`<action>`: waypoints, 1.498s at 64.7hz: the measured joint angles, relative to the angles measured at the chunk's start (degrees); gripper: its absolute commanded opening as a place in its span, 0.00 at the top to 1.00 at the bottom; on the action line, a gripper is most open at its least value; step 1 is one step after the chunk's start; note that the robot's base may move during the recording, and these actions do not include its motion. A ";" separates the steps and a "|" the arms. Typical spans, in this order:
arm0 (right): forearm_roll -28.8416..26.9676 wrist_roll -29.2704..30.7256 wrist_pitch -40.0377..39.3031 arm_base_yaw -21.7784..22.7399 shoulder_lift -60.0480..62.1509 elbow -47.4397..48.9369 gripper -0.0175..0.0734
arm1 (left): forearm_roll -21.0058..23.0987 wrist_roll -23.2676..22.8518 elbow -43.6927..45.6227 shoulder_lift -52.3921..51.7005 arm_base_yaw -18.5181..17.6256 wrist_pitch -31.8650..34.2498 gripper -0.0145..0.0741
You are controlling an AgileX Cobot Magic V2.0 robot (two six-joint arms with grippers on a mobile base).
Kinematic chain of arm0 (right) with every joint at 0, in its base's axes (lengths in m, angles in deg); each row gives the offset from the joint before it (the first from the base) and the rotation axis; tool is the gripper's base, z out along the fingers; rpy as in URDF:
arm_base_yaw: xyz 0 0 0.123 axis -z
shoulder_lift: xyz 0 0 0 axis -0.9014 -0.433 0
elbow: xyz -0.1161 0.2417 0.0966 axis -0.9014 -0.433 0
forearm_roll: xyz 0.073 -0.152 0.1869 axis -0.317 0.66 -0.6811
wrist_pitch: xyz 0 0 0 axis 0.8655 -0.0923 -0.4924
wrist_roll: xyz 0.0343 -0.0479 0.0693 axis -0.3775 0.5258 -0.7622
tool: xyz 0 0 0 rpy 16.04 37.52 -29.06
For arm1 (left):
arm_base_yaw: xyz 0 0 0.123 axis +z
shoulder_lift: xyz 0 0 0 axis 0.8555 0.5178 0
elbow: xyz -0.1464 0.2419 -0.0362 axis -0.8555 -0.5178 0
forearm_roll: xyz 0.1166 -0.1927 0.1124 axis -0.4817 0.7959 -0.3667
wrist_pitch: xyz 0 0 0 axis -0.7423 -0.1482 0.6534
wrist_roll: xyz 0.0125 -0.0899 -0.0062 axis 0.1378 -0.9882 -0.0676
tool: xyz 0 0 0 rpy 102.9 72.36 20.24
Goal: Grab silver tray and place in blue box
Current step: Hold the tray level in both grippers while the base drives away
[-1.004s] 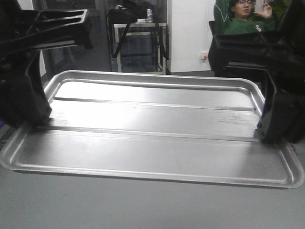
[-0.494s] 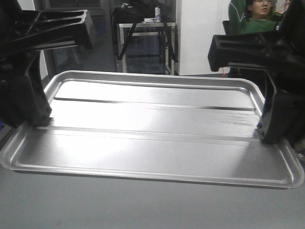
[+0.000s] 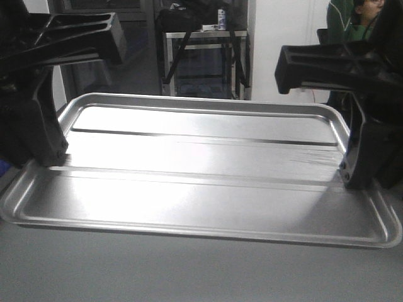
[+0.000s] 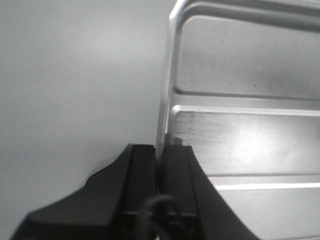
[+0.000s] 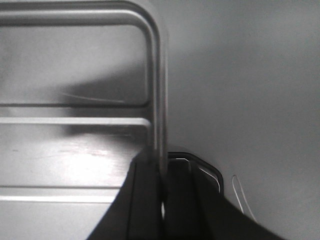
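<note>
The silver tray, shiny with two long ridges across its floor, fills the front view. My left gripper is shut on the tray's left rim and my right gripper on its right rim. In the left wrist view, the left gripper pinches the thin rim, with one finger outside and one inside the tray. The right wrist view shows the same hold: the right gripper is clamped on the rim of the tray. The blue box just shows at the far left edge of the front view.
A grey surface lies below and in front of the tray. Behind it stand a metal rack, a white wall and a person in green at the far right.
The background has slid to the right: the rack and the seated person sit further right now. The tray and both grippers keep the same place in the view.
</note>
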 measured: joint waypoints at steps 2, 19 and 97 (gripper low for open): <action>0.00 0.00 0.00 0.00 0.00 0.00 0.75 | 0.00 0.00 0.00 0.00 0.00 0.00 0.95; 0.00 0.00 0.00 0.00 0.00 0.00 0.75 | 0.00 0.00 0.00 0.00 0.00 0.00 0.95; 0.00 -0.13 0.14 0.00 0.00 0.00 0.75 | 0.00 0.00 0.00 0.00 0.00 0.04 0.95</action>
